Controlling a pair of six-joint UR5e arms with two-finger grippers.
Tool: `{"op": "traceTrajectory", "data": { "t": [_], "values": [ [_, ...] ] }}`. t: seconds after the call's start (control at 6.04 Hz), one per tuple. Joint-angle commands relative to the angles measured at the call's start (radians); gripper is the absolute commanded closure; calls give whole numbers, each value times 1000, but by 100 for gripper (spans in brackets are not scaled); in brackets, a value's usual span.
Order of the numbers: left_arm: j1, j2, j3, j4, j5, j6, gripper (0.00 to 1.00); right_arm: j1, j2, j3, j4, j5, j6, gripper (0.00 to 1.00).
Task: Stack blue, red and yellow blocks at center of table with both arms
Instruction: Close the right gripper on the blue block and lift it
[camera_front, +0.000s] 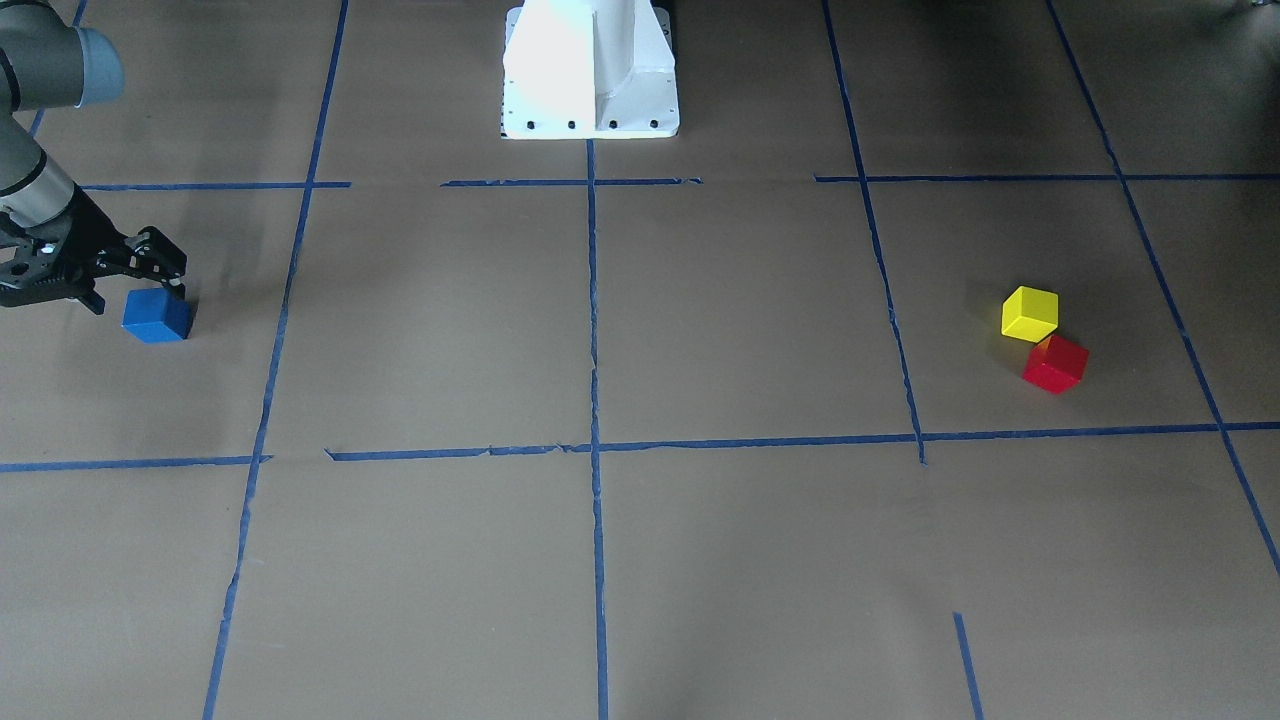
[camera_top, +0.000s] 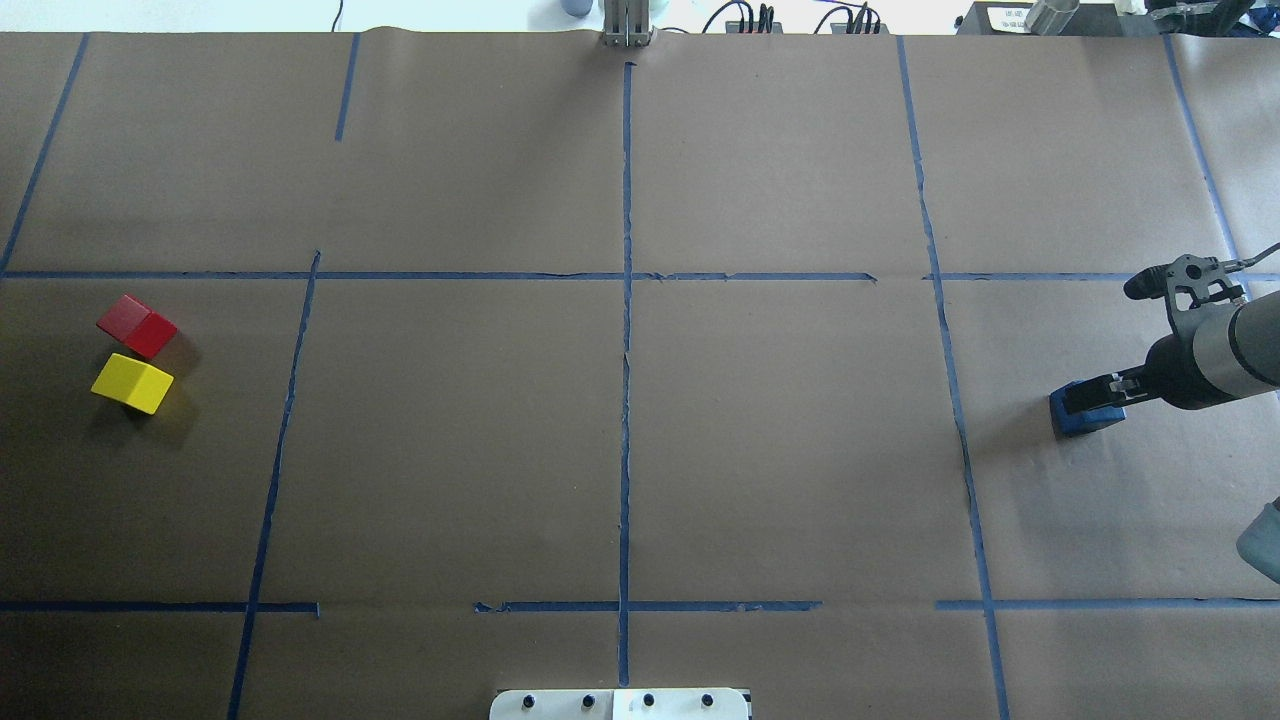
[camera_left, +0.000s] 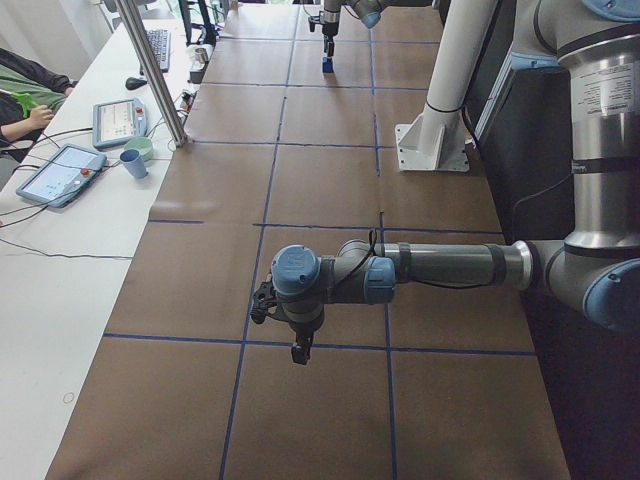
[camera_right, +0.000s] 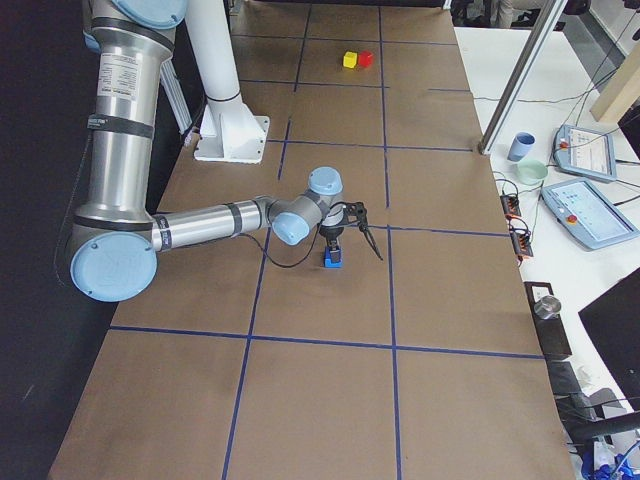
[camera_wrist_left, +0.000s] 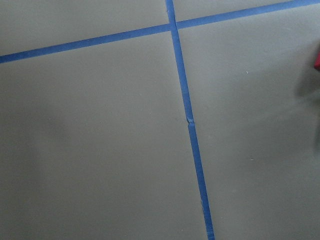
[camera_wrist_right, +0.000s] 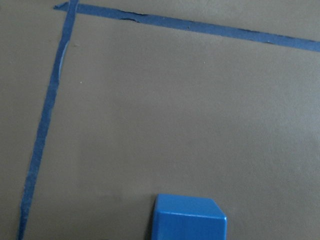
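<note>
Take the white base (camera_front: 590, 70) of the robot as your marker. Out on its right-arm side, well away from it, you will find the blue block (camera_front: 157, 318) sitting flat on the brown worktop (camera_front: 700, 560), in the outer column of squares marked by the blue tape lines (camera_front: 592, 300).

The right hand (camera_front: 138, 298) is down low at that block. In the front-facing view its two fingers stand apart. One tip is at the block's far upper edge and the other is off to the outer side. You cannot tell from these views whether either finger touches the block. From overhead, the hand covers the edge of the block that faces away from the base. The right wrist camera shows you only the block's top at the bottom of its picture, with a taped corner beyond it.

On the base's left-arm side, about as far out, lie the yellow block (camera_front: 1029, 313) and the red block (camera_front: 1055, 364). They are close together, corner to corner, and the yellow one is nearer the base. Each rests on the worktop itself and is turned at an angle to the tape.

The left hand (camera_left: 298, 348) shows only in the side view from the left end. It points down, with the forearm level across the worktop, on the left-arm side of the base. You cannot tell from that view whether its fingers are apart or together. Its wrist camera gives you a tape crossing and a sliver of red at the right edge.
</note>
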Motion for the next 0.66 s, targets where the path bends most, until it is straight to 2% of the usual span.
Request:
{"op": "traceTrajectory", "data": {
  "t": [0.0, 0.17, 0.33, 0.5],
  "values": [
    [0, 1, 0, -3, 0, 0, 0, -18, 4, -43, 0, 0, -4, 1],
    [0, -1, 0, -3, 0, 0, 0, -18, 12, -57, 0, 6, -8, 42],
    [0, 1, 0, -3, 0, 0, 0, -18, 18, -57, 0, 9, -6, 77],
    [0, 1, 0, -3, 0, 0, 0, -18, 23, -50, 0, 11, -5, 87]
  ]
}}
